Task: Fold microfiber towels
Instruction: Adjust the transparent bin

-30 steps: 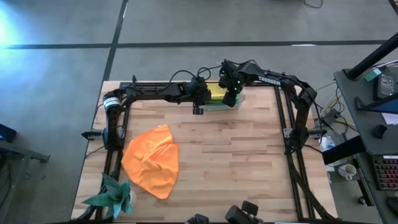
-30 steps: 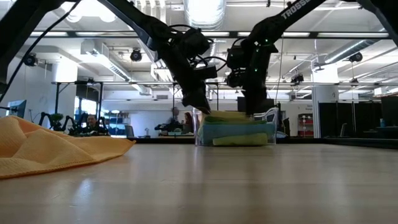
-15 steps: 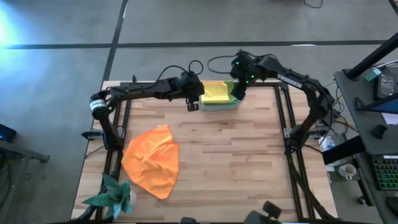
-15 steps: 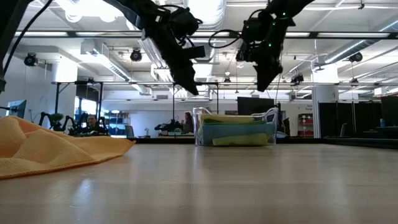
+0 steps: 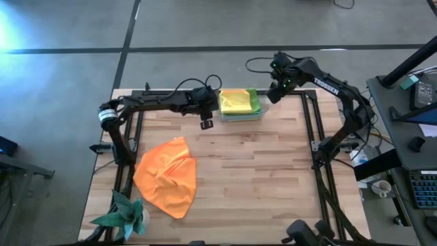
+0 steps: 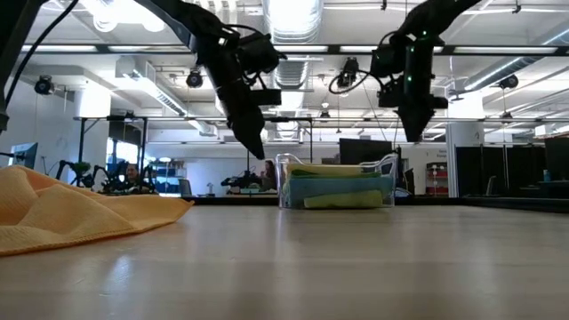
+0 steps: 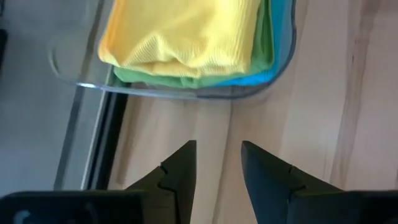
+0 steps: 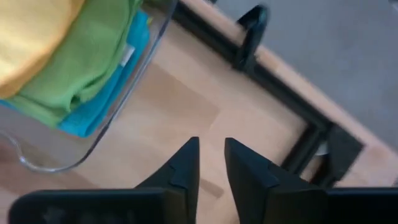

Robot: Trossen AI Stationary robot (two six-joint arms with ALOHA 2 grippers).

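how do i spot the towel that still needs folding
Start at the wooden table and go to its front left area, near the teal paper ornament. The orange towel lies there loose and crumpled, while the others sit folded in the clear bin at the back.

A folded yellow towel (image 5: pixel 236 102) lies on top of a neat stack at the middle of the table's (image 5: pixel 259 178) far edge. Under it are a folded green towel (image 7: pixel 258 46) and a folded blue towel (image 8: pixel 102 102); their edges show along one side of the pile. The stack sits inside a clear bin (image 6: pixel 384 169) with a curved rim. An orange towel (image 5: pixel 167 176) lies unfolded and rumpled on the table near the left edge, toward the near left corner, well apart from the stack, with raised creases across it.
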